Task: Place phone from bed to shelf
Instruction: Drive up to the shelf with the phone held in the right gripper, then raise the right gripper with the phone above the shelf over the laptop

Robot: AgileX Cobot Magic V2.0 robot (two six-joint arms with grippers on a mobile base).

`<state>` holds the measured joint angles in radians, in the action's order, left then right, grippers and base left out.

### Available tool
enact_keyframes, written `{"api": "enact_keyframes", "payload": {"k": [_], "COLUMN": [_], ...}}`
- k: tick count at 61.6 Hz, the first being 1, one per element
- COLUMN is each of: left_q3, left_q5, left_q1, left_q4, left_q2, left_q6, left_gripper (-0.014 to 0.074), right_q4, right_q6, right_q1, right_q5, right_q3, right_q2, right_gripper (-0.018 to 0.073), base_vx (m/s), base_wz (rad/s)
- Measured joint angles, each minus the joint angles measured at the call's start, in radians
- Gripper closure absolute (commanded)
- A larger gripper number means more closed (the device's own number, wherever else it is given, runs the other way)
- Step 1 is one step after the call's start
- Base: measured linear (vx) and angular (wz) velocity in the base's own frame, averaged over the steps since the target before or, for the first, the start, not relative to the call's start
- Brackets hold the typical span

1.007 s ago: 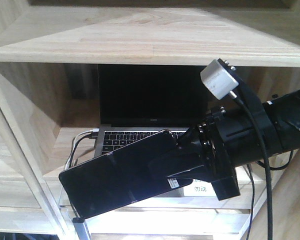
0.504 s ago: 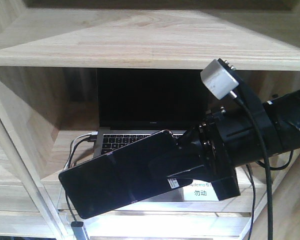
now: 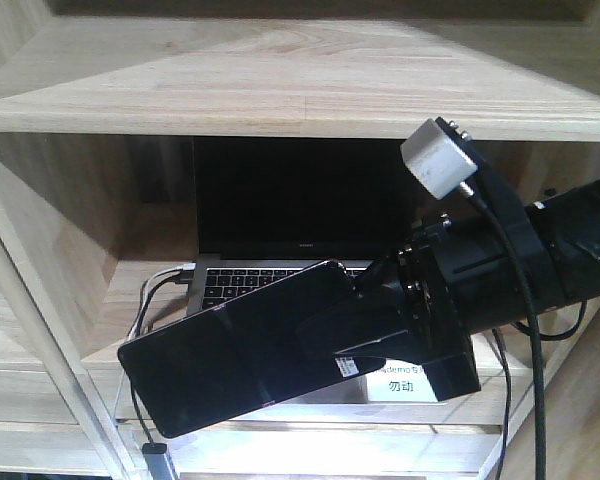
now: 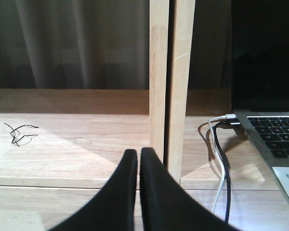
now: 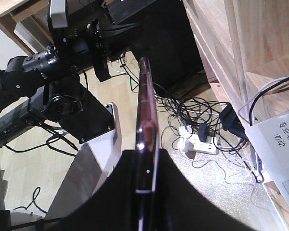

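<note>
The phone (image 3: 230, 350), a slim glossy black slab, hangs tilted in front of the shelf (image 3: 280, 95), level with the board that carries a laptop. My right gripper (image 3: 345, 335) is shut on the phone's right end. In the right wrist view the phone (image 5: 145, 120) stands edge-on between the two black fingers of the right gripper (image 5: 147, 159). My left gripper (image 4: 137, 153) is shut with nothing in it, over a shelf board (image 4: 77, 139) beside an upright panel (image 4: 159, 72). The bed is out of view.
An open silver laptop (image 3: 300, 200) with a black screen fills the shelf bay behind the phone. White and black cables (image 4: 221, 159) trail off its left side. A power strip (image 5: 200, 142) and tangled cords lie on the floor below. A small wire tangle (image 4: 19, 132) lies on the left board.
The shelf and laptop have slid slightly down in the front view. The phone and right gripper keep their place in the frame, still clamped together.
</note>
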<state>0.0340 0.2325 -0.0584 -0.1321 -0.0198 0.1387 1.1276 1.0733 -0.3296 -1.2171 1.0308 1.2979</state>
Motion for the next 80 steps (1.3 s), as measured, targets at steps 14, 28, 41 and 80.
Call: {"api": "enact_keyframes", "payload": {"k": [14,28,41,80], "left_q3": [0.000,0.000,0.000,0.000], "left_q5": [0.000,0.000,0.000,0.000], "left_q1": [0.000,0.000,0.000,0.000], "left_q4": [0.000,0.000,0.000,0.000], "left_q2": [0.000,0.000,0.000,0.000], "left_q6": [0.000,0.000,0.000,0.000], "left_gripper": [0.0596,0.0596,0.0596,0.0596], "right_q4": [0.000,0.000,0.000,0.126], "right_q6": [0.000,0.000,0.000,0.027], "right_q1": [0.000,0.000,0.000,0.000], "right_q5": [0.000,0.000,0.000,0.005], "right_q3": [0.000,0.000,0.000,0.000], "right_q2": [0.000,0.000,0.000,-0.077], "right_gripper": [0.0561,0.0561,0.0561,0.0561], "base_vx": [0.00,0.00,0.00,0.00], "base_wz": [0.00,0.00,0.00,0.00]}}
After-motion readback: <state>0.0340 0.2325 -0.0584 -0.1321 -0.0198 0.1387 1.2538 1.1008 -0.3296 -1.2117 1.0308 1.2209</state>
